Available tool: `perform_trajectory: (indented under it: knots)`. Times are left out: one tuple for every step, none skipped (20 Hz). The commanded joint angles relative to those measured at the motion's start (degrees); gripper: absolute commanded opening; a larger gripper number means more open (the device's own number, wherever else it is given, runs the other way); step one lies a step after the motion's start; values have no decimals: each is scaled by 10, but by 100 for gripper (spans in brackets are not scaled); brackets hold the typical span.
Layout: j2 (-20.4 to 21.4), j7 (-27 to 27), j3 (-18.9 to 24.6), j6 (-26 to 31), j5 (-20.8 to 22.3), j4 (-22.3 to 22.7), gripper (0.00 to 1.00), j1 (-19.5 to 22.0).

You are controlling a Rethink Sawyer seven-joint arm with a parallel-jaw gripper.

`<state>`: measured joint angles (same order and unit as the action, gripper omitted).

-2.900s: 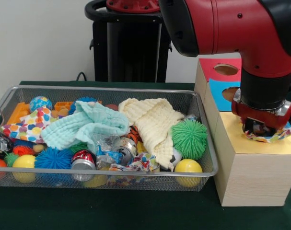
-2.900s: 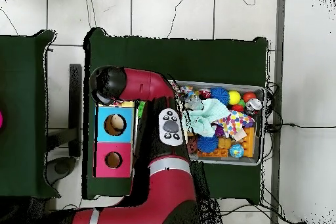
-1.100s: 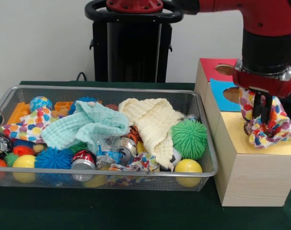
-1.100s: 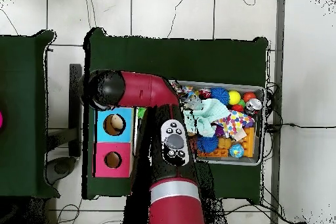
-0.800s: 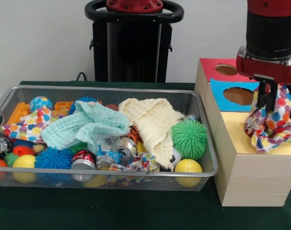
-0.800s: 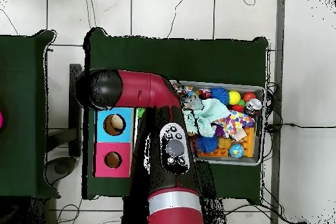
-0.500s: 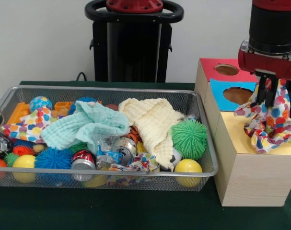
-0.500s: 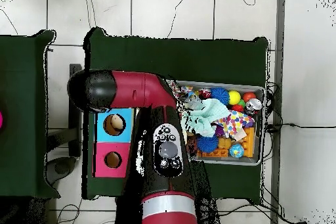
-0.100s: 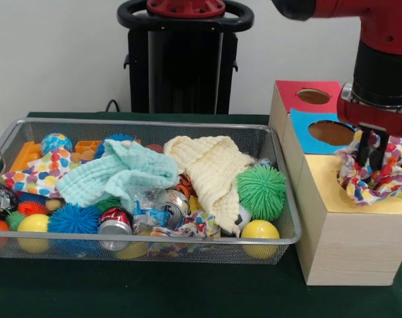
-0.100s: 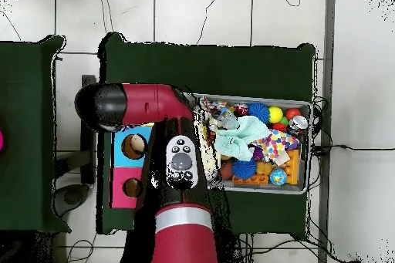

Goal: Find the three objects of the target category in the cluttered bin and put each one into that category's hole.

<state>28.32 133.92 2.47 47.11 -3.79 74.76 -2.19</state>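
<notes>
Now the gripper [image 9: 371, 156] is clenched on a crumpled cloth [image 9: 376, 177], white with red, blue and yellow dots, bunched on the box's [image 9: 350, 235] yellow top beside the blue hole.

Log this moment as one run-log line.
gripper: shut on polka-dot cloth | location: over yellow section of wooden box | cloth: bunched on the box top, not inside | wire bin: cluttered

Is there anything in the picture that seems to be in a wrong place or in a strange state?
Yes. The polka-dot cloth sits bunched up on the yellow top of the wooden box, not down inside it. The claw is pressed into the bundle. Whether a hole lies under it cannot be seen.
</notes>
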Motion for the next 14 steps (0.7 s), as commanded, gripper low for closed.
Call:
perform_trajectory:
  knots:
    - [-51,25,13,61,12,-1,100,11]
    - [-50,24,14,60,11,1,100,12]
    - [-50,23,13,62,11,2,100,11]
    - [-49,21,12,64,11,2,100,11]
    - [-51,21,12,71,12,-1,100,11]
    - [-51,20,11,77,13,-3,100,11]
    - [-52,20,11,86,14,-7,100,10]
    - [-52,21,10,89,14,-8,100,10]
    - [-54,21,8,97,17,-13,100,7]
    - [-55,21,4,103,21,-19,100,5]
    - [-55,21,0,116,26,-25,100,3]
    - [-52,22,-5,127,29,-27,100,1]
    - [-50,20,-9,134,34,-28,100,0]
    - [-44,18,-10,139,35,-25,100,-1]
